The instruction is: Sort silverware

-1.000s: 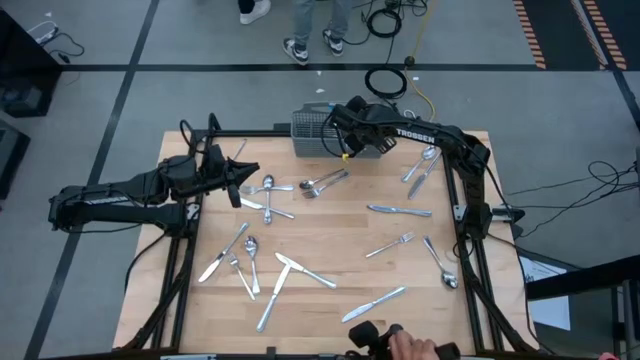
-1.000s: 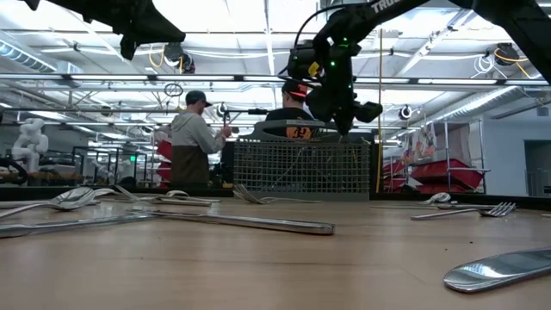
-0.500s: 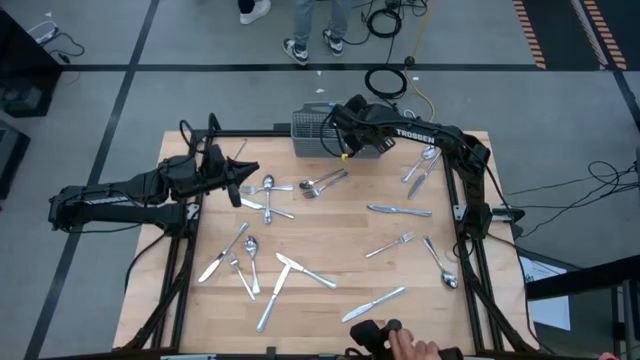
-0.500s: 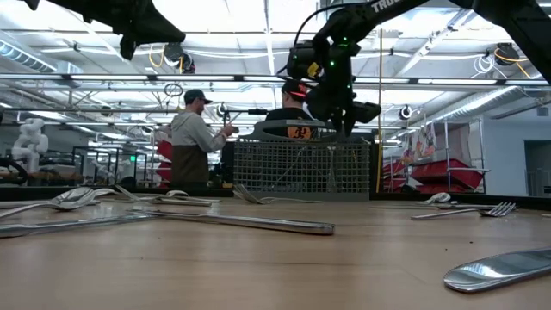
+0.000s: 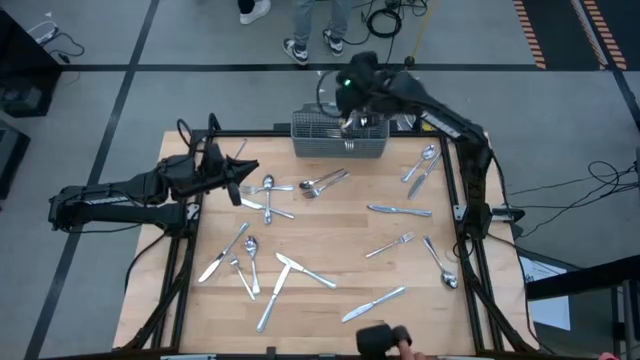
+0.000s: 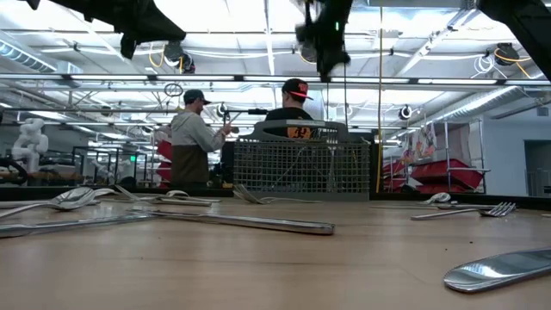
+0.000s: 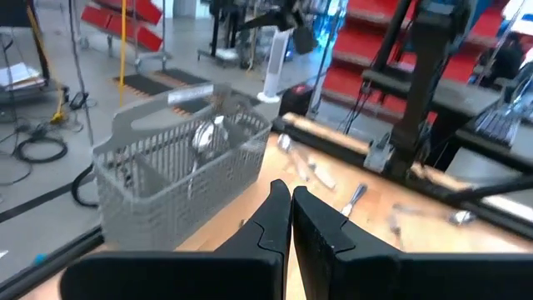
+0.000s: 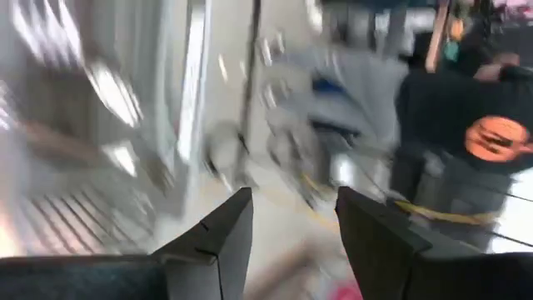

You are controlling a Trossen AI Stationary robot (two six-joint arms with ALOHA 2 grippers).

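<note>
Silverware lay scattered over the wooden table, with both grippers holding nothing.

Two dark arms reached in from the sides. The grey wire-mesh basket stood at the table's far edge, a spoon showing inside it in the left wrist view. Forks, spoons and knives lay loose across the rest of the top, some crossing one another. The right gripper hung above the basket, its fingers spread apart. The left gripper hovered over the table's left part near a spoon, fingers pressed together. Two people stood beyond the table.
</note>
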